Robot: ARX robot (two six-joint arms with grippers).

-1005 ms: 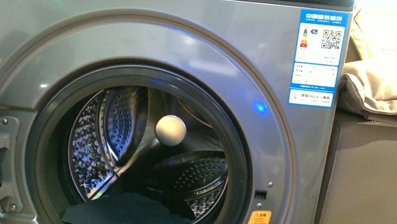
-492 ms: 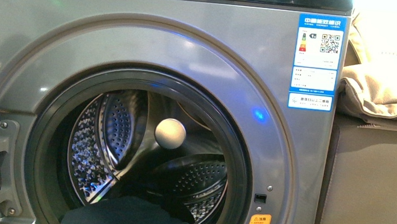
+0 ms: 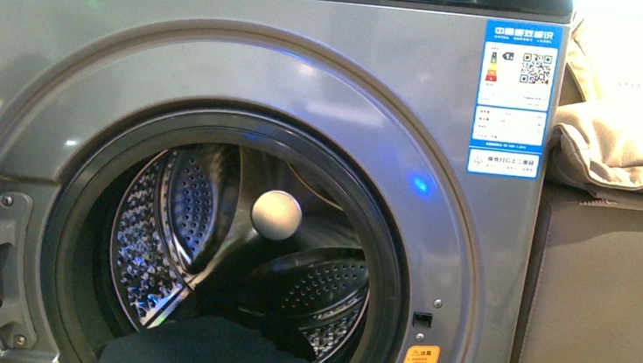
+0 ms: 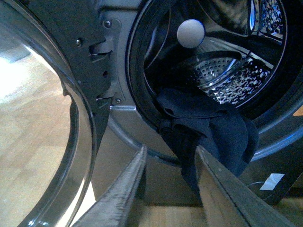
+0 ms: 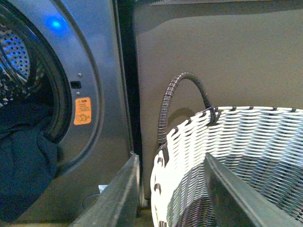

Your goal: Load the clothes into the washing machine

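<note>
Barely any change across the last second in the front view: a slight drop of the washing machine (image 3: 246,96) in frame at first, then nothing between the last two pictures. Same dark heap of clothes (image 3: 202,351) at the bottom centre, same pale ball (image 3: 276,215) mid-frame against the drum. Probably a pause, or a very slow camera settle, not a push on the load.

Clothes only half in. Seen in the left wrist view: navy fabric (image 4: 208,132) draped over the black rim of the porthole, lower right of centre, one fold hanging down the machine's front outside the drum. Left tool (image 4: 170,184) spread, empty, low in that frame, aimed at the hanging fold but apart from it. Right tool (image 5: 170,194) also spread and empty, low centre of its view, over a white woven basket (image 5: 246,137) at lower right; dark fabric (image 5: 23,170) at lower left there.

Judged unfinished: overhang to be lifted and tucked past the rim.
</note>
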